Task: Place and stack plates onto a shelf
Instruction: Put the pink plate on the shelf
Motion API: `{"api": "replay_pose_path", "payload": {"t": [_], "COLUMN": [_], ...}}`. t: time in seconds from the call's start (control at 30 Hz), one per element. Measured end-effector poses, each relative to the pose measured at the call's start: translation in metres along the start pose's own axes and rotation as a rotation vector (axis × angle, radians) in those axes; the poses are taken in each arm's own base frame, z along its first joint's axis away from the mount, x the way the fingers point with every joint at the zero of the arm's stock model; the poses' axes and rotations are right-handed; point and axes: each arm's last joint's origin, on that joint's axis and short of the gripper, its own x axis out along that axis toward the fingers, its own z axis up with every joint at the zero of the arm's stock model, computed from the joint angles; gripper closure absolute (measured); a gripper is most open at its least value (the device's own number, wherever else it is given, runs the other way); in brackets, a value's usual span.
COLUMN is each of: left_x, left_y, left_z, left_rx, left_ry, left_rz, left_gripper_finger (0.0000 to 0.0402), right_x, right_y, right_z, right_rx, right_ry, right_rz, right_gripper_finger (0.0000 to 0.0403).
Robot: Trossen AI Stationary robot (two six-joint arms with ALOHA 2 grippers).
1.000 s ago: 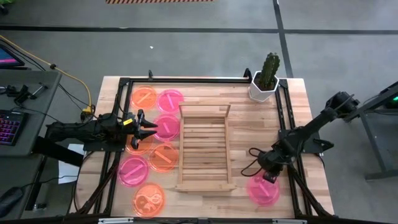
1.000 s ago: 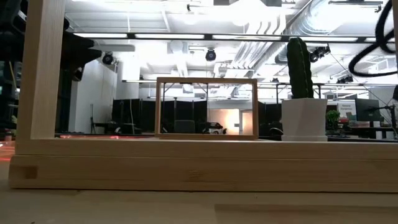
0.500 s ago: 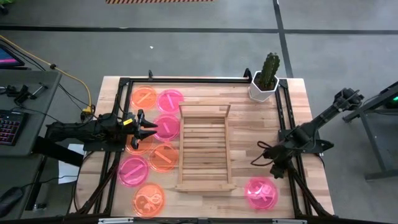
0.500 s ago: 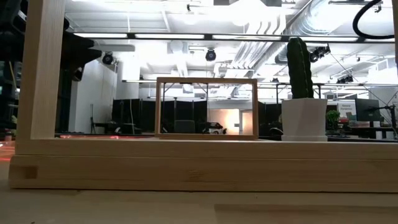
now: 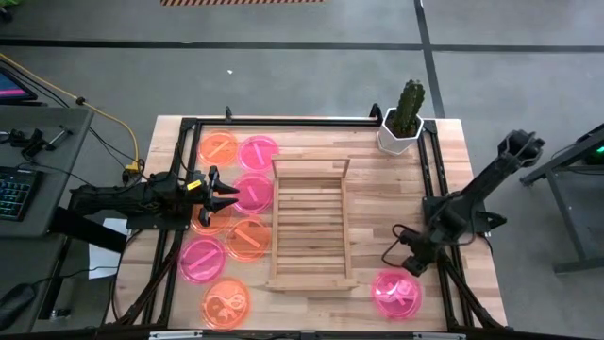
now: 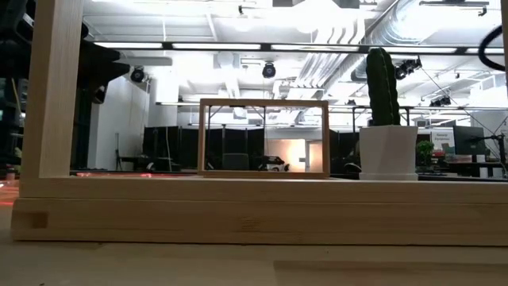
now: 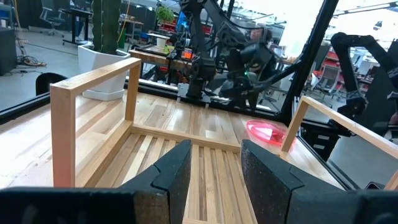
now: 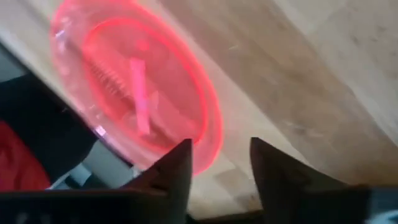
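The light-wood slatted shelf (image 5: pixel 311 225) lies in the middle of the table, its raised rail at the far end; the low view shows its near end (image 6: pixel 254 210) close up. Left of it, several pink and orange plates (image 5: pixel 249 238) lie flat on the table. One pink plate (image 5: pixel 396 293) lies alone at the near right, and it also shows in the right wrist view (image 8: pixel 134 93). My right gripper (image 5: pixel 412 264) hangs open just beyond that plate's far edge, touching nothing. My left gripper (image 5: pixel 225 195) stands open above the left plates, pointing at the shelf (image 7: pixel 205 162).
A potted cactus (image 5: pixel 404 118) stands at the far right corner, also seen in the low view (image 6: pixel 387 151). Black frame rails (image 5: pixel 283 121) run along the table's edges. Bare wood lies between the shelf and the right rail. A keyboard (image 5: pixel 11 194) sits off the table's left.
My right gripper has drawn back from over the lone pink plate toward the far edge, then come part of the way back. The plate, half covered before, now lies fully in view, flat on the table. My left arm has kept still.
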Motion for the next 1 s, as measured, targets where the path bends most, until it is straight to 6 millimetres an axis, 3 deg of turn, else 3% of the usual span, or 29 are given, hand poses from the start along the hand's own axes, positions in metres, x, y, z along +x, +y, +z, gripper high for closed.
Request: {"api": "replay_pose_path", "payload": {"t": [0.17,0.5,0.67,0.83,1.0], "left_x": [0.000,0.000,0.000,0.000,0.000], "left_y": [0.000,0.000,0.000,0.000,0.000], "left_z": [0.000,0.000,0.000,0.000,0.000], "left_rx": [0.000,0.000,0.000,0.000,0.000], "left_ry": [0.000,0.000,0.000,0.000,0.000], "left_rz": [0.000,-0.001,0.000,0.000,0.000], "left_gripper_finger": [0.0270,0.0270,0.0270,0.0270,0.0270], "right_x": [0.012,0.038,0.044,0.047,0.046], "right_y": [0.004,0.012,0.011,0.007,0.007], "right_z": [-0.002,-0.006,-0.004,-0.003,-0.003], "right_rx": [0.035,0.054,0.097,0.106,0.099], "right_ry": [-0.061,-0.061,-0.070,-0.078,-0.084], "right_rz": [-0.007,0.009,-0.021,-0.065,-0.057], "right_gripper_finger": [0.0209,0.0220,0.0272,0.0378,0.0395]}}
